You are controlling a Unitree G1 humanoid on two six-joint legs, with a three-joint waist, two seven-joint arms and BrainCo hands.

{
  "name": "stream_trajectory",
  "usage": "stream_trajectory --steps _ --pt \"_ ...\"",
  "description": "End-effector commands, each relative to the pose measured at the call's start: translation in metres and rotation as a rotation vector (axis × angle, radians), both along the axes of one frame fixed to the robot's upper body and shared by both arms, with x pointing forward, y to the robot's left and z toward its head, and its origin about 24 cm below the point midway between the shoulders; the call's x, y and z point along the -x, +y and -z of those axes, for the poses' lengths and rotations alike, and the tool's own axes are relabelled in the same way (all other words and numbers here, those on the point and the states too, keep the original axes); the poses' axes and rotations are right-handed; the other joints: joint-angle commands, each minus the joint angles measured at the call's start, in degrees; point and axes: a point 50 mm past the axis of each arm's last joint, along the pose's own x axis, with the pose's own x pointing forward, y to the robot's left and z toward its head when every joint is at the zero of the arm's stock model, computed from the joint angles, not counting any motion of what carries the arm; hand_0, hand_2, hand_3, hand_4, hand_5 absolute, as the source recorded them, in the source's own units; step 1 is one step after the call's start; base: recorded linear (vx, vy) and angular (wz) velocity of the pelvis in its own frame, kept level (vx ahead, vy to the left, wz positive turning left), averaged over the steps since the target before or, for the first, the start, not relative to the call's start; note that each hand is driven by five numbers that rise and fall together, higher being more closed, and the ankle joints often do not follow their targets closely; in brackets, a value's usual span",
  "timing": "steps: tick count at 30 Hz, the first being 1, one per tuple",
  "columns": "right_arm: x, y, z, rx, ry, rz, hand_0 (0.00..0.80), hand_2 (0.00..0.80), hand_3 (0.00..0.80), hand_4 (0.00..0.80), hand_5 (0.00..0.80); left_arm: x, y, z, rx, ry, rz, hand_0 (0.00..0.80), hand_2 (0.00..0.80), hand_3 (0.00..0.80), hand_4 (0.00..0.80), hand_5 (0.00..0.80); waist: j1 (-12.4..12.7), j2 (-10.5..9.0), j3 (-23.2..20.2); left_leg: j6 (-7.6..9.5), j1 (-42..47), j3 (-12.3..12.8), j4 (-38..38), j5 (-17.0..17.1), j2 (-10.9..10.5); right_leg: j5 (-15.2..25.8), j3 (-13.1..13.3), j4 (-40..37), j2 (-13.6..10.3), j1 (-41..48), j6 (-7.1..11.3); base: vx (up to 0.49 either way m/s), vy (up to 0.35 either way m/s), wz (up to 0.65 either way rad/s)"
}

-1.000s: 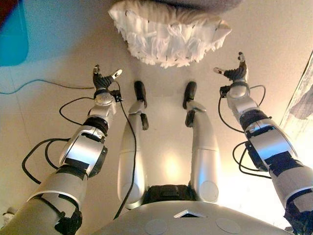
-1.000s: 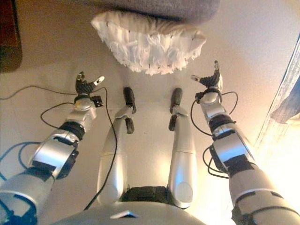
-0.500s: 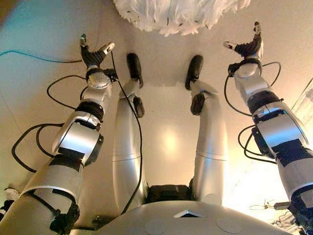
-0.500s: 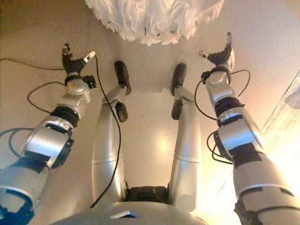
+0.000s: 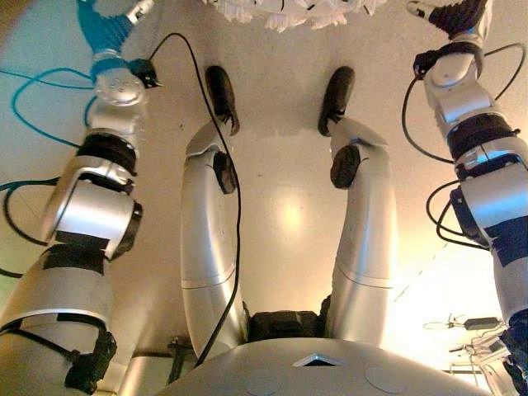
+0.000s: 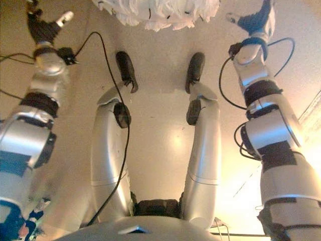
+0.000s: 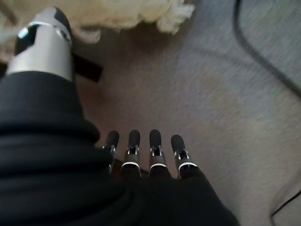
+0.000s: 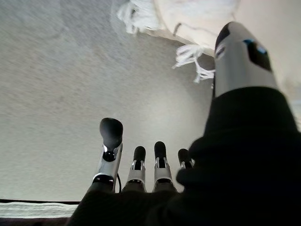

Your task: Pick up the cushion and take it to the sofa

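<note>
A white shaggy cushion [image 6: 155,12] lies on the floor ahead, only its near fringe showing at the top edge of the head views. My left hand [image 6: 44,27] is open and empty to the left of it, fingers straight and apart from the fringe [image 7: 136,14]. My right hand [image 6: 256,21] is open and empty to the right of it, with the cushion's tassels [image 8: 188,52] just past the thumb. Neither hand touches the cushion. No sofa shows.
A pale smooth floor [image 5: 280,223] lies below. A pale curtain or cloth edge [image 8: 37,209] runs along the floor at the right.
Both arms have reached further forward and spread either side of the cushion. The view has shifted, so the cushion sits higher and is mostly cut off.
</note>
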Motion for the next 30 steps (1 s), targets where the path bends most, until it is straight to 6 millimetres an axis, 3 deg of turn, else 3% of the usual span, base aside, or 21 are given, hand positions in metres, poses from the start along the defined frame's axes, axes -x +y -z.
stream_trajectory --steps 1,9,15,21,30 --pt "0.008 -0.008 -0.037 0.105 -0.127 -0.031 0.0 0.0 0.0 0.0 0.0 0.001 -0.007 -0.024 0.012 -0.126 0.053 0.0 0.0 0.0 0.0 0.0 -1.0 6.39 -0.4 -0.15 0.9 3.8 -0.4 -3.8 -0.1 1.8 1.1 -3.4 1.6 2.1 2.75 0.028 -0.005 0.03" --pt "0.008 0.03 -0.083 0.135 -0.269 -0.186 0.0 0.0 0.0 0.0 0.0 -0.005 -0.024 -0.076 0.017 -0.193 0.144 0.0 0.0 0.0 0.0 0.0 -1.2 5.59 -0.4 -0.77 3.1 3.5 -5.3 -2.7 -0.4 2.4 -0.1 -8.5 2.4 5.0 3.33 0.01 -0.029 -0.02" --pt "0.005 0.053 -0.099 0.107 -0.254 -0.331 0.0 0.0 0.0 0.0 0.0 -0.007 -0.038 -0.095 -0.003 -0.206 0.228 0.0 0.0 0.0 0.0 0.0 -1.1 5.07 -0.4 -1.0 3.8 3.3 -8.7 -1.8 -0.9 3.2 -0.9 -12.2 3.2 6.1 3.52 0.003 -0.032 -0.01" --pt "0.007 0.087 -0.112 0.153 -0.256 -0.528 0.0 0.0 0.0 0.0 0.0 -0.008 -0.076 -0.118 -0.094 -0.232 0.484 0.0 0.0 0.0 0.0 0.0 -1.5 5.25 -0.4 -1.21 4.5 3.6 -11.6 -1.2 -1.2 3.5 -0.7 -15.8 4.2 7.0 4.02 0.001 -0.001 -0.01" --pt "0.011 0.125 -0.12 0.114 -0.21 -0.771 0.0 0.0 0.0 0.0 0.0 -0.011 -0.118 -0.122 -0.107 -0.137 0.808 0.0 0.0 0.0 0.0 0.0 -2.2 5.11 -0.4 -1.2 4.7 3.8 -14.2 -0.6 -1.7 4.2 -0.1 -19.8 5.4 7.9 4.6 0.004 0.001 0.0"
